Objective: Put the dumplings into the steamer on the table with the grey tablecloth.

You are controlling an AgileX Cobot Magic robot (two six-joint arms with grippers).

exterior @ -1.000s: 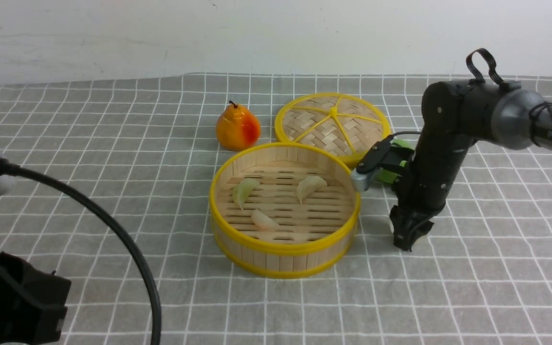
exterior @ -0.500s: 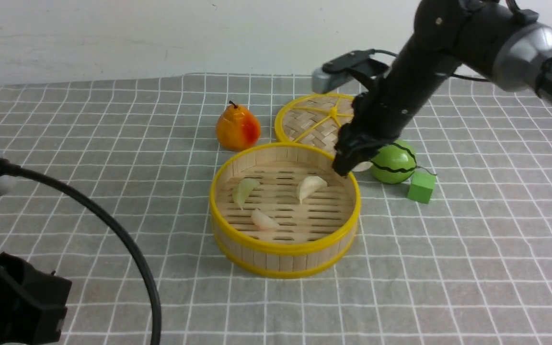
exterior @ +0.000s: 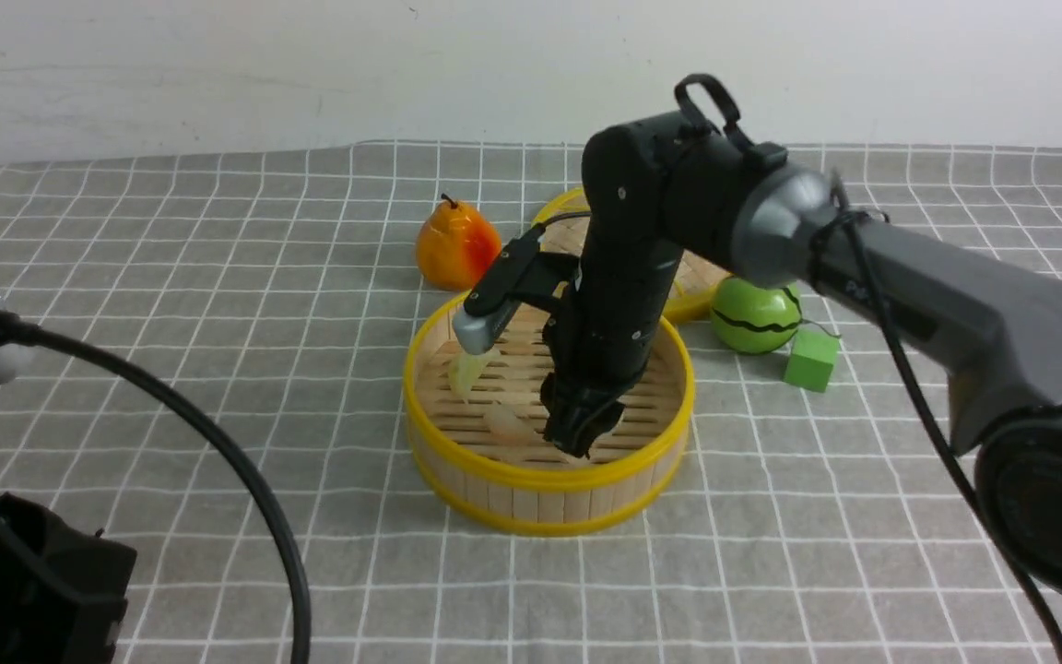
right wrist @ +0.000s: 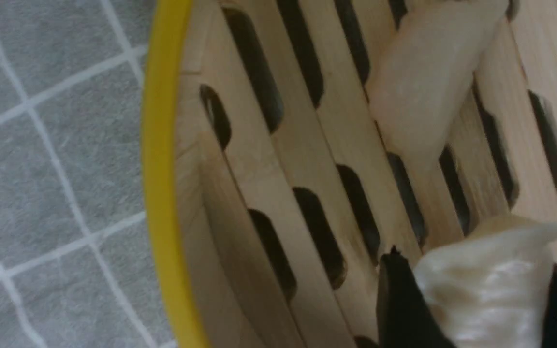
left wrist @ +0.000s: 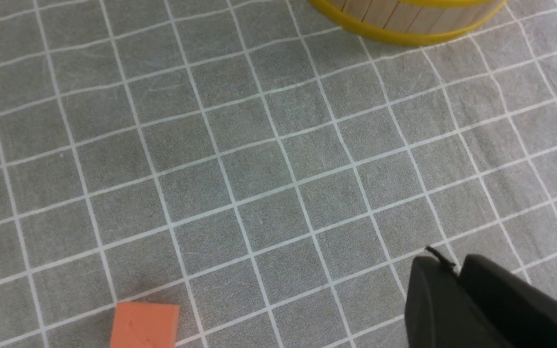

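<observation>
The round bamboo steamer (exterior: pixel 531 475) stands mid-table on the grey tablecloth (exterior: pixel 218 277). My right gripper (exterior: pixel 577 433) reaches down inside it, near the slatted floor. In the right wrist view this gripper (right wrist: pixel 481 270) is shut on a cream-white dumpling (right wrist: pixel 491 299), and another dumpling (right wrist: pixel 428 72) lies on the slats just beyond. A pale greenish dumpling (exterior: pixel 466 369) and a white one (exterior: pixel 505 422) lie in the steamer left of the arm. The arm hides the rest of the floor. My left gripper (left wrist: pixel 452 270) hangs shut and empty over bare cloth, short of the steamer's wall (left wrist: pixel 404 34).
An orange-yellow pear (exterior: pixel 457 244) stands behind the steamer. The woven lid (exterior: pixel 697 277) lies behind it, mostly hidden by the arm. A green striped ball (exterior: pixel 757 318) and a green cube (exterior: pixel 810 360) sit to the right. An orange block (left wrist: pixel 145 324) lies near my left gripper.
My right gripper rose from the cloth right of the steamer, swung over the far right rim and came down inside the steamer with a dumpling. The left arm stayed put.
</observation>
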